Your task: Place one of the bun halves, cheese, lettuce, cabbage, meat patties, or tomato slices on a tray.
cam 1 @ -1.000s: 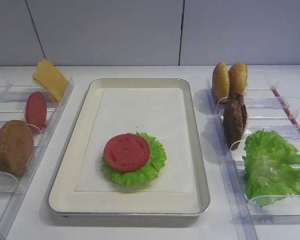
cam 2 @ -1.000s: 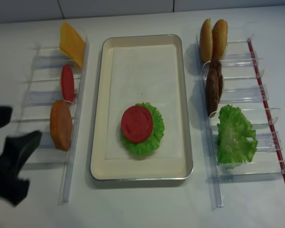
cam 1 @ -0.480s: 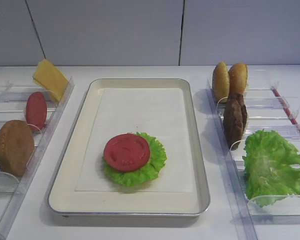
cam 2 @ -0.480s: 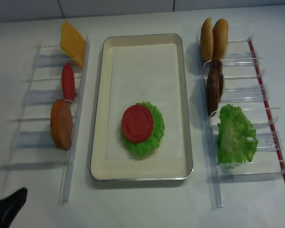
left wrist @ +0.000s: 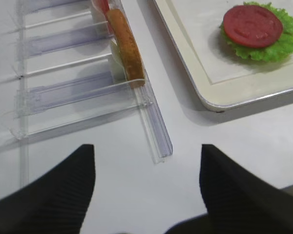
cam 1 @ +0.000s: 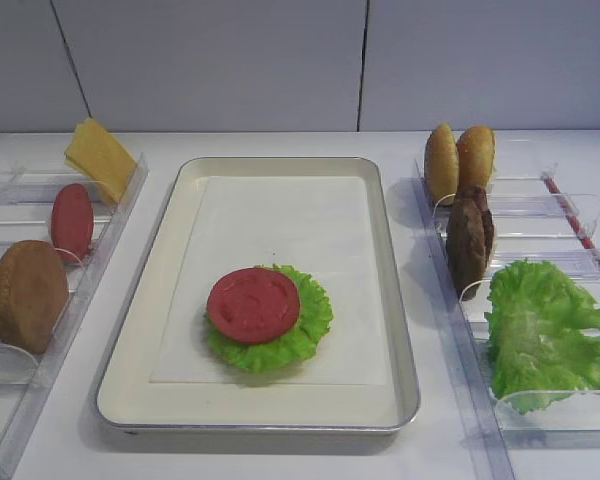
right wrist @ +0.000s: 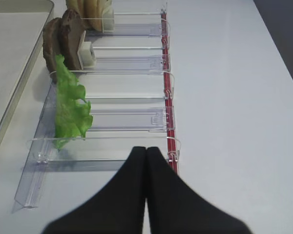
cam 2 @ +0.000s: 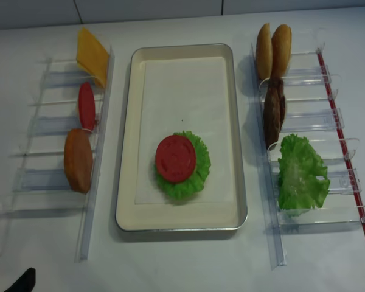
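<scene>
The left gripper (left wrist: pixel 147 168) is held wide open with nothing between its jaws, above bare table. Ahead of it and to its right, the tray (left wrist: pixel 185 73) is seen, with a tomato slice (left wrist: pixel 252 26) laid on a lettuce leaf (left wrist: pixel 278 46). The right gripper (right wrist: pixel 146 151) is shut on nothing; a rack (right wrist: pixel 112 119) of lettuce (right wrist: pixel 71 109) and meat patties (right wrist: pixel 63 41) is found just ahead.

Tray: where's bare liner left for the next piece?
The far half of the tray, from the lettuce leaf to the back rim, is bare. A narrow bare strip runs along the near rim. The near middle is crowded: a tomato slice lies on that leaf.
</scene>
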